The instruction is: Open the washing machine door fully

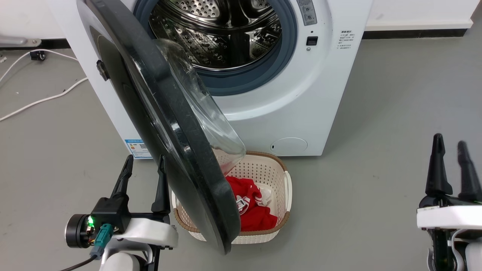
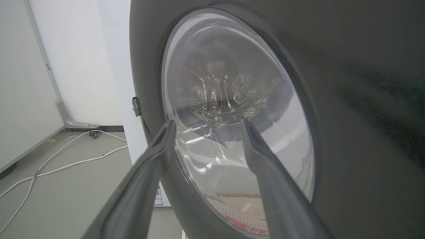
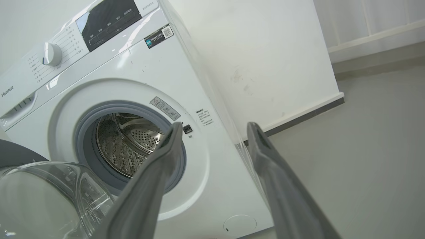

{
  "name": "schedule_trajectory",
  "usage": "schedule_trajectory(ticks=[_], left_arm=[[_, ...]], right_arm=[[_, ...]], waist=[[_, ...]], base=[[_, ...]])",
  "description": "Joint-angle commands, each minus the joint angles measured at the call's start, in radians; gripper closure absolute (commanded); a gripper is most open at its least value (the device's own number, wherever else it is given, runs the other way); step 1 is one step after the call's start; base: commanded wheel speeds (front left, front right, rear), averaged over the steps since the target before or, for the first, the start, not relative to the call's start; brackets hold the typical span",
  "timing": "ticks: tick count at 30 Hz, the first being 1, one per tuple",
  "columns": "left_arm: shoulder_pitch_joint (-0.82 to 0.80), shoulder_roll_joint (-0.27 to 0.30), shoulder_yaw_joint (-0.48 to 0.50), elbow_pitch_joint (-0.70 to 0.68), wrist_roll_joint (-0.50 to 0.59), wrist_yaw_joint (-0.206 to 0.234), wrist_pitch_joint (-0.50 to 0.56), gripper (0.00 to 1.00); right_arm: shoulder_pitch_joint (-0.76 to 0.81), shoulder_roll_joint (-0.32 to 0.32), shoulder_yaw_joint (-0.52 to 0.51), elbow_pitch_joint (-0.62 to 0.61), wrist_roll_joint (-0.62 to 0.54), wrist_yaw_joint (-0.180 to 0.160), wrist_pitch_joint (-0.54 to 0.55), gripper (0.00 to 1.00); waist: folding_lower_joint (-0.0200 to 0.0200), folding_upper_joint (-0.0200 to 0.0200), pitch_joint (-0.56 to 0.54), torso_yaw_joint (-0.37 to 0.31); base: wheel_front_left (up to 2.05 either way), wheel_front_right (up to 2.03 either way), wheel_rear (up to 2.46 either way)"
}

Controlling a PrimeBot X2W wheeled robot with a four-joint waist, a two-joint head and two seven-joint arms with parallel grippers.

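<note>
Two grippers, both spread, neither holding anything. Left gripper (image 1: pixel 146 162) sits near-left, just beside the outer face of the washing machine door (image 1: pixel 165 124); contact between its right finger and the door cannot be judged. In the left wrist view its fingers (image 2: pixel 156 156) frame the door's window. Right gripper (image 1: pixel 449 143) is well apart, near-right, over bare floor.

Door: glossy black disc, clear glass bowl (image 1: pixel 199 109) bulging right toward the steel drum (image 1: pixel 218 34). Part-open, hinged on the left of the white washing machine (image 1: pixel 301 113), seen almost edge-on. Its face runs from far-left to near, free edge overhanging a cream basket (image 1: pixel 288 184) holding a red garment (image 1: pixel 252 210).
</note>
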State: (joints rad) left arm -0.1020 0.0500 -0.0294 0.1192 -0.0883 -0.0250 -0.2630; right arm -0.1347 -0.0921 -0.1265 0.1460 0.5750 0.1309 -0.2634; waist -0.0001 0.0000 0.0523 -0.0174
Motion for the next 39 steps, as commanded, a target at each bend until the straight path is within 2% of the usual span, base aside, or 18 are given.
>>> schedule_trajectory(ticks=[1, 5, 8, 11, 20, 34, 35, 36, 39], left_arm=[[0.009, 0.001, 0.0, -0.002, 0.002, 0.005, -0.003, 0.0], [0.008, 0.001, 0.003, -0.002, 0.003, 0.005, -0.003, 0.0], [0.005, 0.001, 0.005, -0.002, 0.005, 0.003, -0.003, 0.0], [0.006, 0.001, 0.006, -0.002, 0.008, 0.002, -0.003, 0.0], [0.014, 0.001, 0.007, 0.005, 0.005, -0.004, -0.003, 0.0], [0.019, 0.001, 0.003, 0.011, -0.002, -0.002, -0.003, 0.0], [0.02, 0.001, 0.003, 0.01, -0.001, -0.003, -0.003, 0.06], [0.026, 0.001, 0.0, 0.012, -0.005, -0.004, -0.003, 1.0], [0.026, 0.001, -0.004, 0.016, -0.011, -0.007, -0.003, 1.0]], right_arm=[[0.027, 0.019, -0.021, -0.054, -0.093, 0.0, -0.001, 0.0], [0.075, 0.042, -0.034, -0.191, -0.339, 0.0, -0.001, 0.0], [0.099, 0.043, -0.003, -0.255, -0.444, 0.0, -0.001, 0.0], [0.131, 0.043, 0.032, -0.276, -0.502, 0.0, -0.001, 0.0], [0.143, 0.042, 0.058, -0.161, -0.466, 0.0, -0.002, 0.0], [0.152, 0.043, 0.067, -0.123, -0.462, 0.0, -0.002, 0.0], [0.154, 0.043, 0.067, -0.122, -0.46, 0.0, -0.002, 0.0], [0.16, 0.043, 0.068, -0.117, -0.453, 0.0, -0.002, 0.0], [0.165, 0.043, 0.068, -0.112, -0.45, 0.0, -0.002, 0.0]], waist=[[0.0001, 0.0, -0.001, 0.0], [0.0001, 0.0, -0.002, -0.001], [0.0001, 0.0, -0.003, -0.002], [0.0001, 0.0, -0.005, -0.003], [0.0001, 0.0, -0.017, -0.003], [0.0001, 0.0, -0.03, 0.002], [0.0001, 0.0, -0.031, 0.002], [0.0001, 0.0, -0.038, 0.004], [0.0001, 0.0, -0.04, 0.007]], base=[[0.0, 0.0, 0.0], [0.0, 0.0, 0.0], [0.0, 0.0, 0.0], [0.0, 0.0, 0.0], [0.0, 0.0, 0.0], [0.0, 0.0, 0.0], [0.0, 0.0, 0.0], [0.0, 0.0, 0.0], [0.0, 0.0, 0.0]])
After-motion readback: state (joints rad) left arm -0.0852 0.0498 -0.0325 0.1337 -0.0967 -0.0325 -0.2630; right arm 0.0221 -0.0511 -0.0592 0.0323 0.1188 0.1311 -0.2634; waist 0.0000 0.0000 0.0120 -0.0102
